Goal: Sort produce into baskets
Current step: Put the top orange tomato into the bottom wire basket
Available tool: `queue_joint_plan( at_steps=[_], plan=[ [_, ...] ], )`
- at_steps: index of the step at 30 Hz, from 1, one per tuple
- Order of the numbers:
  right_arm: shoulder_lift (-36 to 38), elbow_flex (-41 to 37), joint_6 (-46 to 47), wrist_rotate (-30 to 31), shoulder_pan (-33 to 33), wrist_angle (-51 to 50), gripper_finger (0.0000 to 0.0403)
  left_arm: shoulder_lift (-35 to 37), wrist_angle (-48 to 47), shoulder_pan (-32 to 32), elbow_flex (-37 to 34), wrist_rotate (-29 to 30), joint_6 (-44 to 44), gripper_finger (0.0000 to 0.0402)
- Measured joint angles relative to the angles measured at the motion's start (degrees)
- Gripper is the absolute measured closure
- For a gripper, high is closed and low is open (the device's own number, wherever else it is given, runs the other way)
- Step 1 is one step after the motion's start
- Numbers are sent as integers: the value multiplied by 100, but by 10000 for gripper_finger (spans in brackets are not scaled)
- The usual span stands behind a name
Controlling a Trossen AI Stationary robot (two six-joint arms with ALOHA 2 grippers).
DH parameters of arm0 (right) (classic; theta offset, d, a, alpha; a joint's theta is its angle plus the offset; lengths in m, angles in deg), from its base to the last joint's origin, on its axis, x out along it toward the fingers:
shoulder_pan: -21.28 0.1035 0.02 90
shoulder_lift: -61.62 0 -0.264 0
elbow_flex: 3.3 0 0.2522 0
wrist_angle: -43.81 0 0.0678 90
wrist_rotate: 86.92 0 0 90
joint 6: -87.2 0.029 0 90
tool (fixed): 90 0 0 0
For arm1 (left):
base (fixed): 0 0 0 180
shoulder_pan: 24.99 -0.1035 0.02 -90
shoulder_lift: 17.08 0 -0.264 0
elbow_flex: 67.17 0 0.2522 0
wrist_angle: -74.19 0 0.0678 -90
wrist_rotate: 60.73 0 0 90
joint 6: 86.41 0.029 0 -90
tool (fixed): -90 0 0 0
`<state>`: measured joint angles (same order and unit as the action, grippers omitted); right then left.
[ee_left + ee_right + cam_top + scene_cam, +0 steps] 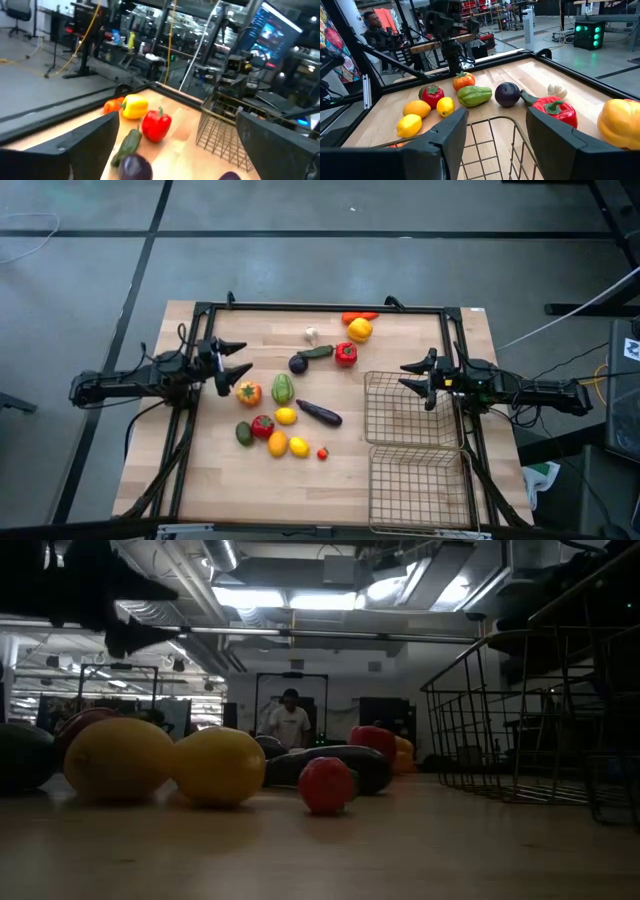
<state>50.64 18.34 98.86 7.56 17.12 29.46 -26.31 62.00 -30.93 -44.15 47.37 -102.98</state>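
I see the produce scattered mid-table, none in the two wire baskets (417,420) on the right. The long purple eggplant (320,413) lies diagonally, one end toward the baskets. My left gripper (232,366) hangs spread wide beside the orange tomato (248,392), holding nothing. My right gripper (416,376) hovers part-open at the far basket's rim, empty. No readable labels.

pale wooden table (400,330) with visible plank grain, matt. thin wire-mesh metal baskets (412,408), dull bronze-grey. smooth plastic-looking produce: glossy red pepper (552,109), shiny lemons (218,766), matt green avocado (474,95).
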Motion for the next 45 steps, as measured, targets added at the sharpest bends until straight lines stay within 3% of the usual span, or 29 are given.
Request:
queue_joint_plan(
  at_steps=[6, 12, 17, 21, 29, 38, 45],
  plan=[
    [1, 0, 0, -1, -1, 1, 199, -1032, -891, 0, 1120, -10, -3, 2],
    [1, 0, 0, -1, -1, -1, 199, -2429, -2792, 0, 2588, -19, -88, 2],
    [1, 0, 0, 0, -1, -1, 199, -3559, -4403, 4, 3748, -171, -518, 2],
    [0, 0, 0, -1, -1, 0, 199, -4250, -5403, 2, 4384, -271, -1476, 2],
    [1, 0, 0, 1, 1, -1, 199, -5021, -5882, 2, 4566, -630, -3105, 2],
    [1, 0, 0, -1, -1, -1, 199, -5491, -6401, 0, 4564, -1326, -3298, 1],
    [1, 0, 0, -1, -1, -1, 199, -5511, -6440, 0, 4562, -1381, -3164, 1]
  ],
)
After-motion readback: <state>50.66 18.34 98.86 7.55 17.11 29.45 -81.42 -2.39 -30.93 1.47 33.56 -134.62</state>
